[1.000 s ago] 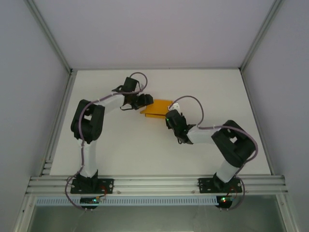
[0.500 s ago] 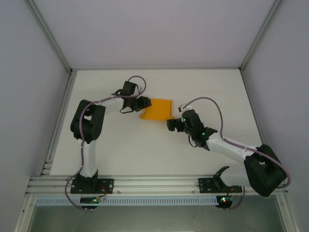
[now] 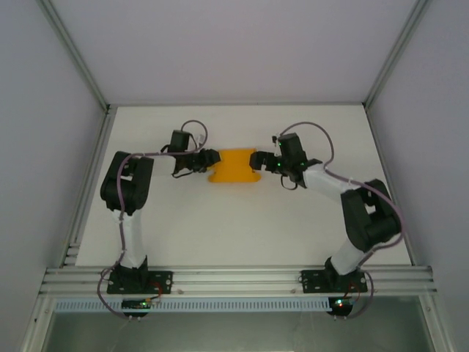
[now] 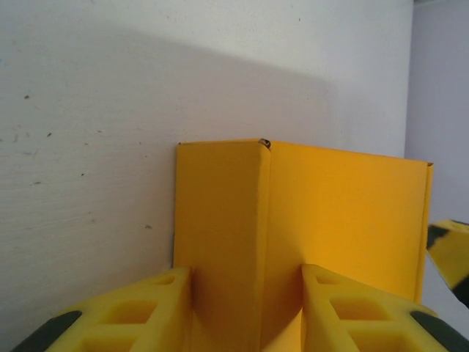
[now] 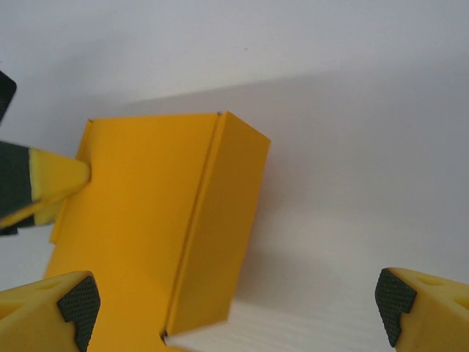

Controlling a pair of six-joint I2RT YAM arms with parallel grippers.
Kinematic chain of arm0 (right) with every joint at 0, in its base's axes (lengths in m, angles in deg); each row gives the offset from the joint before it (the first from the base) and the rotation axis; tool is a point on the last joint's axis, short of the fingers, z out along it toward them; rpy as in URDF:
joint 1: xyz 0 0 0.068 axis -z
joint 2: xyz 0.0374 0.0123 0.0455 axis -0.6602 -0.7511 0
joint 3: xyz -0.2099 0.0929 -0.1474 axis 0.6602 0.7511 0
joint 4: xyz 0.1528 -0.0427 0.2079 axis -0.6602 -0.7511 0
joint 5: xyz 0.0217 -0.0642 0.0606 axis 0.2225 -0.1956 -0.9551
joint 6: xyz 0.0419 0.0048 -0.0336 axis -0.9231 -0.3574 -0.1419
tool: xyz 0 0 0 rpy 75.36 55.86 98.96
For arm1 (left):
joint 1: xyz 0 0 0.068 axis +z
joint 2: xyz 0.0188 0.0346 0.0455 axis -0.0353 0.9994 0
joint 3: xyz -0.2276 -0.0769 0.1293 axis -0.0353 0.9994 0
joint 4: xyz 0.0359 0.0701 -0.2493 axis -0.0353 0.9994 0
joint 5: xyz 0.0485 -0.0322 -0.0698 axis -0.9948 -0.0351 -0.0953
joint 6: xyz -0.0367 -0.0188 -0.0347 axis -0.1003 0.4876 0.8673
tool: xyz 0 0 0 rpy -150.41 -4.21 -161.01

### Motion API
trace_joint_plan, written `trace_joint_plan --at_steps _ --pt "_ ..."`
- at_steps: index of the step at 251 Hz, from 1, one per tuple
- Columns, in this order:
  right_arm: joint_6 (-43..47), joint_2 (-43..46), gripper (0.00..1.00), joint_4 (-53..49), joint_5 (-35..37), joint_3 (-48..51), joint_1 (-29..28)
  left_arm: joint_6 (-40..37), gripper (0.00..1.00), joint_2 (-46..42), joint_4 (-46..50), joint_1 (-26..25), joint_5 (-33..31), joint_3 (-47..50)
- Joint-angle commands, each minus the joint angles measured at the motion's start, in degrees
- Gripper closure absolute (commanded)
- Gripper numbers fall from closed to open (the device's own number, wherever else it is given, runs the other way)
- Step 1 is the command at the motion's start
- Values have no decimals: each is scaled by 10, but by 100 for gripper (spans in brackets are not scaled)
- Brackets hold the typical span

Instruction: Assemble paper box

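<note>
Item 1. Left hand (image 3: 210, 160): at the 9 o'clock end of the box, clenched. In the left wrist view its yellow fingers (image 4: 150, 312) bracket the narrow side wall and appear to press it.

Item 2. Orange-yellow thin-card rectangular box (image 3: 234, 167): already folded into a shape with upright walls. It sits mid-way across the white flat surface (image 3: 220, 235), toward 12 o'clock, between the two hands.

Item 3. Right hand (image 3: 258, 159): at the box's 3 o'clock end, released and spread wide. In the right wrist view one fingertip sits beside the box's near corner and the other stands well apart.

Step in hand, as judged: bracing one end while the free hand lines up on the other.

Next move calls for: squaring the spread fingers to the 3 o'clock end, then closing gently so the card is not creased.
</note>
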Motion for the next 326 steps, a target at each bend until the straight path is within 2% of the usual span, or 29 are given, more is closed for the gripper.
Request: trace_joint_plan --at_steps 1,51,79,97,114,122,153,170,190,201,209,225,233,239,242,272,305,326 --pt "-51 -55 1 -27 -96 -52 8 14 64 40 47 13 -21 45" --pt "-100 -155 5 -41 -192 -136 16 20 65 44 13 22 -6 64" --pt "-151 -192 12 6 -244 -150 16 23 65 47 -1 22 3 67" --pt "-182 -209 19 47 -277 -152 15 23 65 50 -8 22 5 67" --pt "-217 -221 31 92 -307 -150 16 29 65 49 -17 21 8 67" --pt "-234 -221 34 114 -311 -145 17 30 64 48 -23 21 12 67" --pt "-243 -207 42 130 -315 -135 20 21 60 31 -35 19 8 65" --pt "-243 -196 51 127 -317 -128 23 13 57 16 -37 15 9 61" --pt "-251 -180 59 134 -322 -119 26 -7 52 -12 -35 9 8 54" --pt "-256 -171 60 140 -324 -101 30 -25 48 -31 -26 6 2 50" --pt "-258 -164 60 144 -328 -94 31 -40 42 -46 -18 2 -1 44" --pt "-259 -143 60 140 -327 -79 35 -84 28 -83 10 -5 -23 35" --pt "-257 -131 59 136 -327 -71 37 -111 17 -104 23 -9 -38 32" --pt "-255 -121 59 130 -326 -65 39 -133 3 -121 33 -13 -53 31" --pt "-252 -116 59 125 -325 -63 40 -145 0 -130 40 -15 -61 30" --pt "-228 -57 58 45 -318 -44 52 -300 0 -226 76 -56 -145 38" --pt "-223 -4 61 -75 -333 -42 79 -538 0 -325 55 -143 -236 97" --pt "-228 18 61 -197 -348 -61 103 -711 0 -369 62 -199 -279 139"
